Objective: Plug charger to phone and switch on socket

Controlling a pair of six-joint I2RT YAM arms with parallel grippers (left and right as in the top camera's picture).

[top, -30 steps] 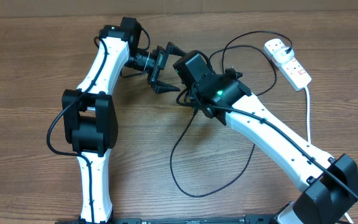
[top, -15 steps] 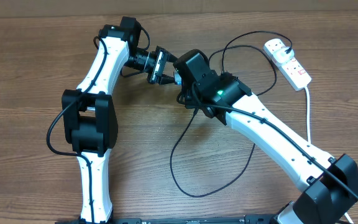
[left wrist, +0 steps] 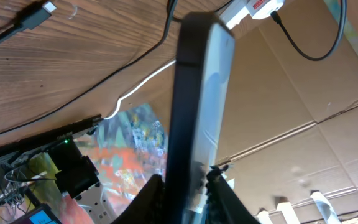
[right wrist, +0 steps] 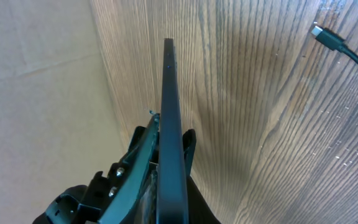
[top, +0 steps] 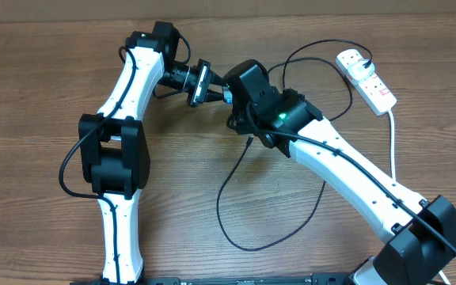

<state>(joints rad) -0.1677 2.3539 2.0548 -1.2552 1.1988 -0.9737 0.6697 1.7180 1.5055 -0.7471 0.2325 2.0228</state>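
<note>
We hold the phone (left wrist: 199,93) aloft — nothing plugged into it yet
The left gripper (left wrist: 185,183) pinches it edge-on, the right gripper (right wrist: 169,158) seemingly clamped too; the charger (right wrist: 328,38) tip lies loose on the table (right wrist: 241,124), and the socket (top: 368,79) awaits switching, we judge.

table (top: 54,71): matt brown wood, plain grain | phone (left wrist: 207,93): glossy pale back, matt black edge | charger cable (right wrist: 329,38): smooth black rubbery sheath | socket (top: 368,79): shiny white plastic | arms (top: 347,170): smooth white plastic shells
</note>
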